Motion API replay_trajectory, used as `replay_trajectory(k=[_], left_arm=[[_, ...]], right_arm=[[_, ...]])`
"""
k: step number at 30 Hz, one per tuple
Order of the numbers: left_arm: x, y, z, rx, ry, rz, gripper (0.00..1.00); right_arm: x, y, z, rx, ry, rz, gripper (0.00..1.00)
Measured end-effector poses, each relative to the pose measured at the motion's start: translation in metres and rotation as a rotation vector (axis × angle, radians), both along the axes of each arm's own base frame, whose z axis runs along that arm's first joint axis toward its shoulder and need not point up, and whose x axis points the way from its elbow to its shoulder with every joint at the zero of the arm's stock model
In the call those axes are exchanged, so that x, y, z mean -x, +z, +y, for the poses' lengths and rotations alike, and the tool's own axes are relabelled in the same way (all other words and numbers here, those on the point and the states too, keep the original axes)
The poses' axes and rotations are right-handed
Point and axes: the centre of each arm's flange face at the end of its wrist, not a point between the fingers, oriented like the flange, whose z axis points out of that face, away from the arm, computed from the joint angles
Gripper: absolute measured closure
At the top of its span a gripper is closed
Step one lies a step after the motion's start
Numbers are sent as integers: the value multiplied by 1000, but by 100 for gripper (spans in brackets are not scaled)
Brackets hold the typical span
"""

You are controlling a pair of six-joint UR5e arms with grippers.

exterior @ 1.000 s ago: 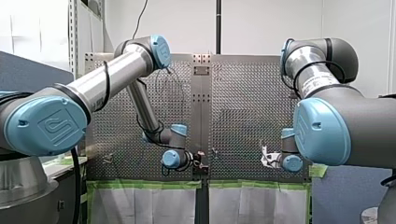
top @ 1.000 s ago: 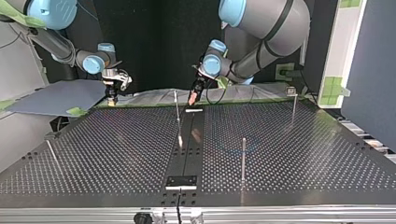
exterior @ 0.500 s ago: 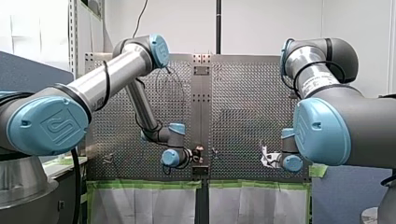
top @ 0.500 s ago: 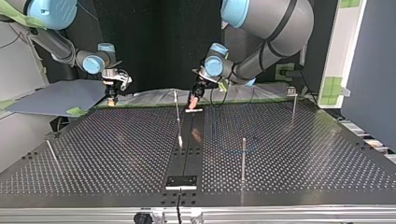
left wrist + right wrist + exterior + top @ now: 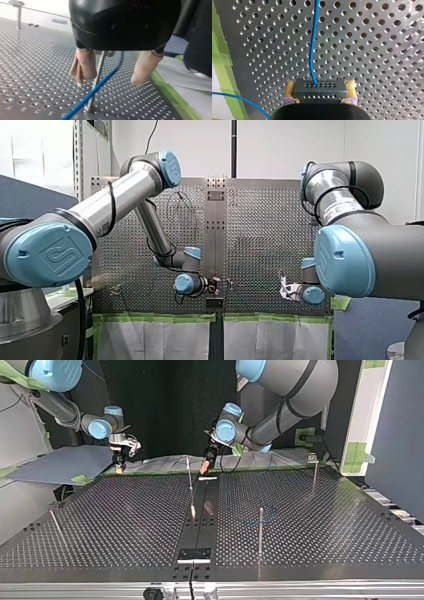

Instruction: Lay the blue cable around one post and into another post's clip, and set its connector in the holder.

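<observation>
My left hand (image 5: 108, 83) hangs open astride the blue cable (image 5: 100, 85) and a post (image 5: 99, 68), while my right hand (image 5: 320, 87) clamps the connector (image 5: 319, 94), its cable running straight ahead.

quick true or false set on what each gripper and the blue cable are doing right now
1. My right gripper is shut on the connector. True.
2. My left gripper is clamped on the blue cable. False: its fingers stand apart, and the cable passes between them.
3. A metal post stands between my left gripper's fingers. True.
4. The cable comes out of the connector's side facing my right wrist. False: it comes out of the far side and runs ahead of the gripper over the perforated table.
</observation>
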Motion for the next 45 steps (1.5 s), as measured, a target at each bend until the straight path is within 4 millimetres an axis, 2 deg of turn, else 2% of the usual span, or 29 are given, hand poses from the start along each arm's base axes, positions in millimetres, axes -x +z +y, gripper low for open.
replay_trajectory(k=[6,14,24,32,45], left_arm=[[9,6,2,-27,-9,-10,0],[18,19,-6,-20,-32,-27,0],[23,22,-13,-19,-46,-29,0],[23,38,-17,-9,-51,-47,0],[30,40,-27,-4,-114,-48,0]], right_arm=[[1,0,0,-1,0,-2,81],[2,-1,-1,1,-1,-7,81],[2,-2,0,-4,-1,-8,81],[2,-2,0,-5,-1,-8,81],[2,-3,0,-5,1,-14,81]])
